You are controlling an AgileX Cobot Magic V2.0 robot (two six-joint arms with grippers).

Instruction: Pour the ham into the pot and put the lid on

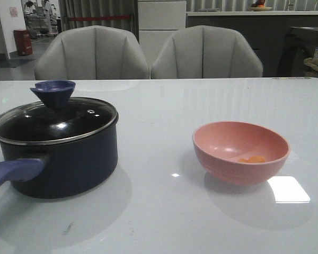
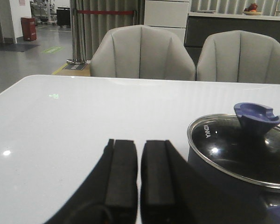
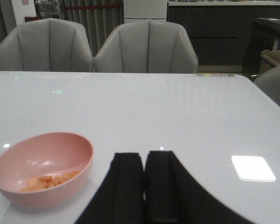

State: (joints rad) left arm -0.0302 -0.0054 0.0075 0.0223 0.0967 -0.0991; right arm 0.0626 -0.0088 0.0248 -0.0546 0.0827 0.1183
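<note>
glossy white table (image 1: 164,222), two grey chairs (image 1: 93,53)

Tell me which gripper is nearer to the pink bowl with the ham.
The right. The right gripper is beside the pink bowl holding the ham. The left gripper is next to the pot, apart from the bowl.
</note>
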